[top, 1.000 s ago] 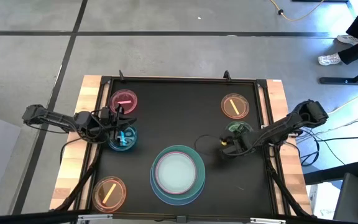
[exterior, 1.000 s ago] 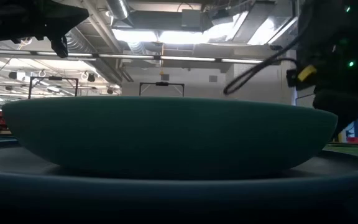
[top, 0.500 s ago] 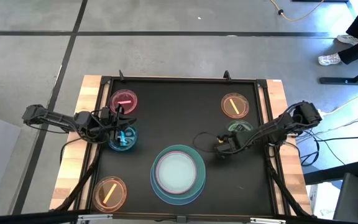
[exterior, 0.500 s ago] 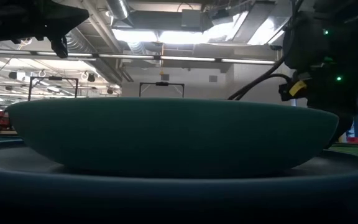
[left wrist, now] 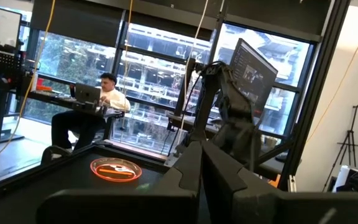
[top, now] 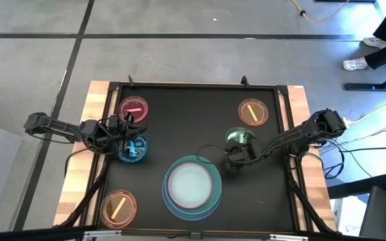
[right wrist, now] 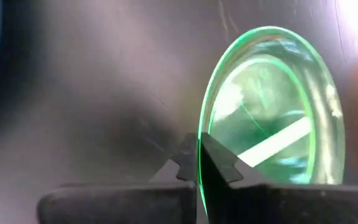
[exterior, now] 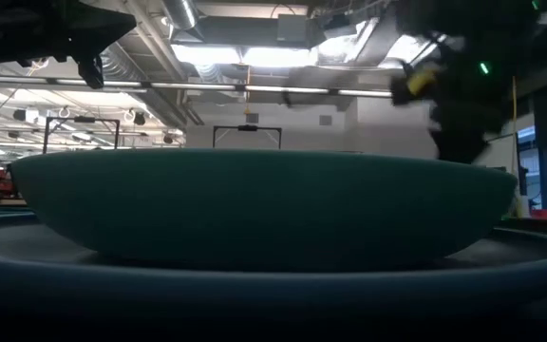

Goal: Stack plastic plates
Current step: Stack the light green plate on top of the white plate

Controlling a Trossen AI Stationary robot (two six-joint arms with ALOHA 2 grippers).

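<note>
Large plates lie stacked at the table's near middle (top: 191,186), pale mint on top, with pink, teal and light blue rims showing. My right gripper (top: 233,155) is just to the right of and beyond the stack, shut on the small green plate (top: 238,138). My left gripper (top: 130,139) hovers at the table's left over the small blue plate (top: 132,150), its fingers (left wrist: 202,168) shut and empty. A small pink plate (top: 133,107) lies flat at far left. Orange plates lie flat at far right (top: 253,112) and near left (top: 118,206). My right gripper pinches the green plate's rim (right wrist: 199,146) between its two fingers, on the side of the plate nearest the gripper. The rest of the plate reaches out beyond the fingertips (right wrist: 272,118). It looks lifted off the table.
The black table top has a raised frame (top: 193,86) and wooden side strips (top: 79,167). Bare table lies between the stack and the far edge (top: 193,120). A person sits at a desk beyond the table (left wrist: 101,102).
My right gripper has moved toward the table's left and upward with the green plate. The plate has left its spot on the table's right side and now sits closer to the stack of large plates.
</note>
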